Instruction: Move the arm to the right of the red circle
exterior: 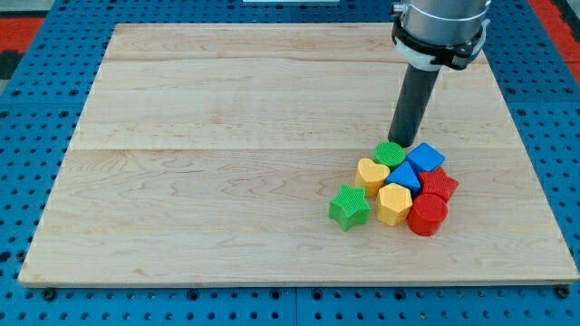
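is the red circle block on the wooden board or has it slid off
On. The red circle block sits inside the wooden board, well short of its edges.

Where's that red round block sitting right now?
The red circle sits at the lower right of the block cluster, toward the view's bottom right, touching the yellow block on its left and the red star above.

Arm [439, 32] cut off at the view's top, green circle [391, 152] in front of my tip [400, 143]

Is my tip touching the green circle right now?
Cannot tell. In the camera view my tip ends right at the top edge of the green circle, partly behind it; neither contact nor a gap shows plainly.
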Controlling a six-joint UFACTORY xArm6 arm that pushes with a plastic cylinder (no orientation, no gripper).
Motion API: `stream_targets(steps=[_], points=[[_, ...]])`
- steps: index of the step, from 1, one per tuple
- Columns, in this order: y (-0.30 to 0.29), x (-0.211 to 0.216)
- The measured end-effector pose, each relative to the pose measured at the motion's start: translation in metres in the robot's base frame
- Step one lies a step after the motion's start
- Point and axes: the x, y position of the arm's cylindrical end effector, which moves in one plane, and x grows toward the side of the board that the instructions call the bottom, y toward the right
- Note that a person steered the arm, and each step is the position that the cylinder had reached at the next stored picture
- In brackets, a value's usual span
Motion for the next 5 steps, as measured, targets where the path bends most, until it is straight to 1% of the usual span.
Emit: stream_targets(steps=[1, 2, 3, 4, 5], points=[[0.033, -0.009], [0.077, 0.057], [0.098, 0.146], [0.063, 0.143], [0.061, 0.143]])
